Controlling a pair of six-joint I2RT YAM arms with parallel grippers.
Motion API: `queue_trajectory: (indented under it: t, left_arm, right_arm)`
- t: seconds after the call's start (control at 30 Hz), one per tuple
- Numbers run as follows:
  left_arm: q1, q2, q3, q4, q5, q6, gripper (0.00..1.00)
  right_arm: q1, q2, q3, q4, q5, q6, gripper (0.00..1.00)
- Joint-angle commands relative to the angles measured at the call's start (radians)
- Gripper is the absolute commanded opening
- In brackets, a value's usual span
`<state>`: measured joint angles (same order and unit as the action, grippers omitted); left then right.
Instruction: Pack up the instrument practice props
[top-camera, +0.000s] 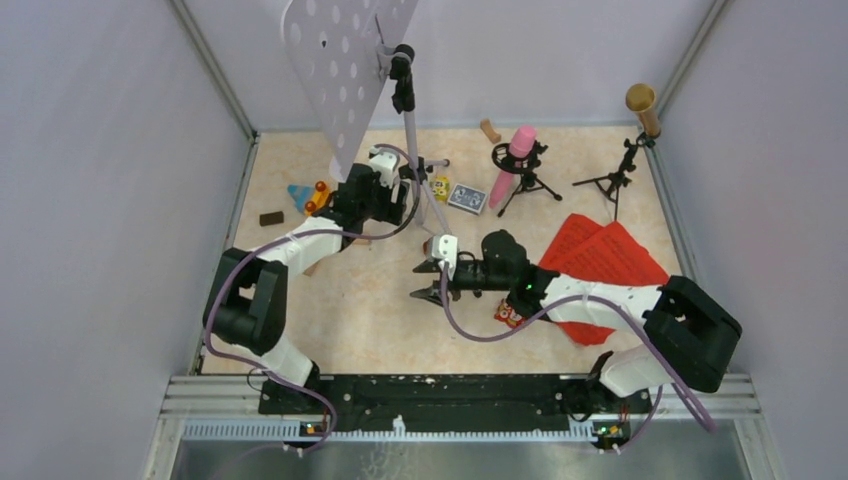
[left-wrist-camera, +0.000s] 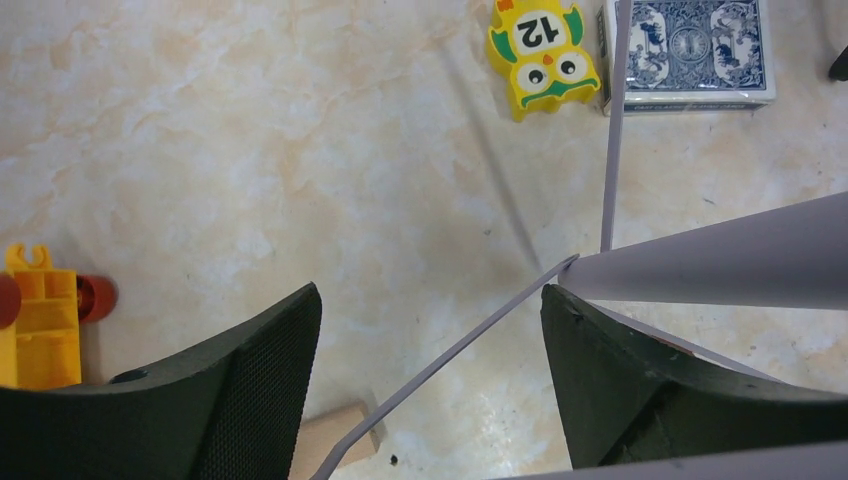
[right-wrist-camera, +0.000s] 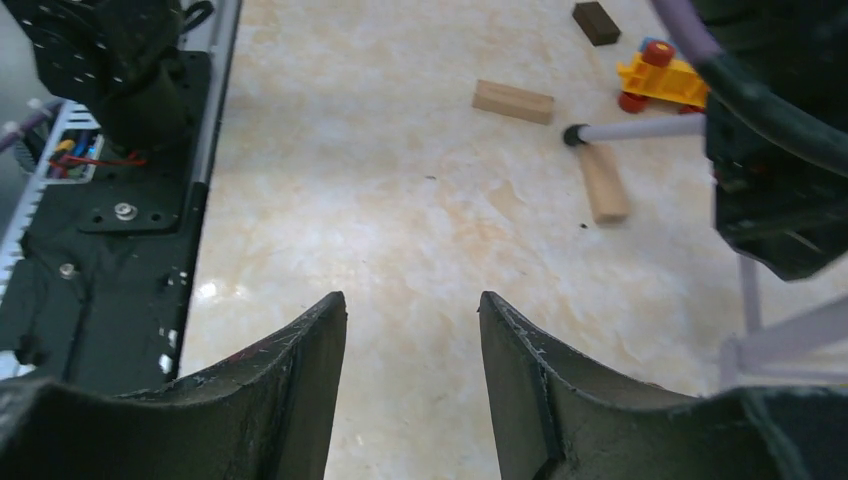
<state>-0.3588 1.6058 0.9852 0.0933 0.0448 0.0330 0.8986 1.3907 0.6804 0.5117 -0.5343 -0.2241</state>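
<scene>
The grey hole-punched tray (top-camera: 330, 70) stands on its silver pole (top-camera: 411, 150) at the back. My left gripper (top-camera: 388, 172) is open at the foot of the pole. In the left wrist view a thin tripod strut (left-wrist-camera: 450, 355) crosses the gap of the left gripper (left-wrist-camera: 430, 295), and the pole (left-wrist-camera: 720, 265) lies just past the right finger. My right gripper (top-camera: 428, 281) (right-wrist-camera: 412, 300) is open over bare table with nothing in it. A pink microphone (top-camera: 515, 160) and a gold microphone (top-camera: 642, 105) sit on black tripods (top-camera: 527, 185) (top-camera: 612, 181). Red pages (top-camera: 600, 255) lie under the right arm.
A blue card deck (top-camera: 467, 197) (left-wrist-camera: 690, 50) and a yellow owl toy (top-camera: 441, 187) (left-wrist-camera: 545, 55) lie by the stand's legs. Colourful toys (top-camera: 310, 196), a dark block (top-camera: 271, 217) and wooden blocks (right-wrist-camera: 512, 100) (right-wrist-camera: 603, 180) lie on the left. A small red toy (top-camera: 509, 315) lies under the right arm.
</scene>
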Motion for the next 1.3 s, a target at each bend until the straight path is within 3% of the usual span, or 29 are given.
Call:
queue_trajectory:
  t: [0.0,0.17,0.3,0.57,0.77,0.93,1.07,1.27]
  left_arm:
    - [0.008,0.051,0.077,0.033,0.045,0.034,0.86]
    - [0.01,0.007,0.044,0.026,0.022,0.036,0.9]
    - [0.011,-0.067,-0.006,0.028,0.017,0.018,0.96]
    - [0.01,-0.268,-0.087,-0.005,0.05,-0.028,0.99]
    - [0.009,-0.445,-0.17,-0.082,0.044,-0.097,0.99]
    - [0.009,-0.576,-0.311,-0.049,-0.032,-0.175,0.99]
    - [0.009,-0.552,-0.346,-0.032,-0.119,-0.251,0.99]
    - [0.011,-0.393,-0.289,0.002,-0.168,-0.274,0.95]
  right_arm:
    - [0.092,0.02,0.021,0.103,0.065,0.039,0.51]
    - [0.132,0.023,0.01,0.154,0.122,0.068,0.51]
    - [0.114,-0.052,0.027,0.036,0.147,0.037,0.58]
    - [-0.123,-0.148,0.014,-0.028,0.058,0.113,0.62]
    - [-0.235,-0.066,0.074,-0.047,0.028,0.117,0.63]
    - [-0.263,0.052,0.16,-0.071,0.045,0.096,0.63]
    - [-0.263,0.142,0.207,-0.039,0.023,0.109,0.6]
    - [-0.228,0.21,0.189,0.087,0.13,0.112,0.45]
